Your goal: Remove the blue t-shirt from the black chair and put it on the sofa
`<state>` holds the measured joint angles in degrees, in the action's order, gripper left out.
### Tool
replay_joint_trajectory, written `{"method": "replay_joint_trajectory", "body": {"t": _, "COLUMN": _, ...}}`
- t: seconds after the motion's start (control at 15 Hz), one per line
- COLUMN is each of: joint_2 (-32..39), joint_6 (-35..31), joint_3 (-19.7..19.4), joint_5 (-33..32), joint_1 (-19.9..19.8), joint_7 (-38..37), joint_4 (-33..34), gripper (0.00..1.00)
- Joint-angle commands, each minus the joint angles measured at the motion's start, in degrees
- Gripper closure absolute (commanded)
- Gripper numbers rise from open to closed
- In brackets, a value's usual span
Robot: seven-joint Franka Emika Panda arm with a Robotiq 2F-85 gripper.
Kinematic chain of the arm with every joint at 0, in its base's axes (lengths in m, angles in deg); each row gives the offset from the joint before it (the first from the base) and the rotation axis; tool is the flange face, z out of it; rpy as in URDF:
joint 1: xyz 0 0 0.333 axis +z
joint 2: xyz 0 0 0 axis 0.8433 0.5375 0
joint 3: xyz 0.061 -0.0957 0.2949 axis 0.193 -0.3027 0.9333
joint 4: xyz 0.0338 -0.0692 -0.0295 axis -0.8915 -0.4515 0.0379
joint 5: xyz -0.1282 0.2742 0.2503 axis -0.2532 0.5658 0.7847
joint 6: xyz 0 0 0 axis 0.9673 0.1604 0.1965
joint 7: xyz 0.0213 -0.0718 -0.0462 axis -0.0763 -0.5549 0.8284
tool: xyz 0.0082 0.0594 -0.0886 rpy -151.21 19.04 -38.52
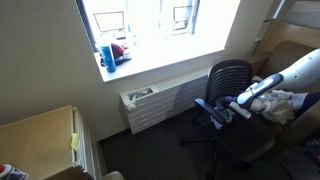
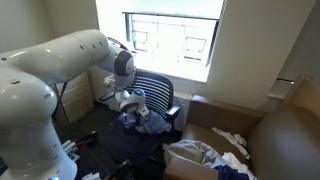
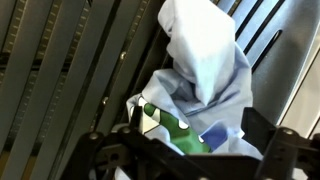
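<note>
**A:** What sits furthest left?

**B:** In an exterior view, a window sill (image 1: 140,62) carries a blue cup (image 1: 107,55). I can't make out what is in the cup. Under the sill is a white radiator (image 1: 150,102) with a ribbed front.

**A:** And next along?

**B:** The black chair (image 2: 158,88), which has a rounded back that looks like mesh or slats. Its seat holds the blue t-shirt (image 2: 148,122), soft cloth crumpled into a low heap.

**A:** Which way does the shirt run?

**B:** In that exterior view the heap spreads more across the seat than front to back. In the wrist view the pale blue cloth rises to a folded peak at the top of the picture. It widens toward the gripper (image 3: 190,165) at the bottom, so its long axis runs up and down the picture there. A green patch and a darker blue patch show on its lower part.

**A:** Is the claw pinching it?

**B:** It doesn't look like it. The smooth white arm (image 2: 60,70) brings the claw down right at the cloth. Its dark frame spans the bottom of the wrist view, and the fingertips are wide apart on either side of the cloth.

**A:** And on the right?

**B:** The brown sofa (image 2: 285,135), padded and smooth-skinned, just beside the chair. White clothes (image 2: 200,155) lie rumpled on its seat.
</note>
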<state>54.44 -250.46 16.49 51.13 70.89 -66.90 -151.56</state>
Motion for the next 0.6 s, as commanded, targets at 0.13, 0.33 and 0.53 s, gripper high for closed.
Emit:
{"method": "replay_joint_trajectory", "body": {"t": 0.13, "joint_2": 1.69, "joint_6": -0.01, "joint_3": -3.96, "joint_5": 0.48, "joint_1": 3.41, "joint_7": -1.71, "joint_4": 1.0, "gripper": 0.0}}
{"method": "replay_joint_trajectory", "body": {"t": 0.33, "joint_2": 1.15, "joint_6": 0.02, "joint_3": -3.06, "joint_5": -0.07, "joint_1": 2.3, "joint_7": -1.11, "joint_4": 0.26, "gripper": 0.0}}
{"method": "replay_joint_trajectory", "body": {"t": 0.53, "joint_2": 2.09, "joint_6": -0.87, "joint_3": -5.5, "joint_5": 0.15, "joint_1": 4.56, "joint_7": -2.2, "joint_4": 0.72, "gripper": 0.0}}
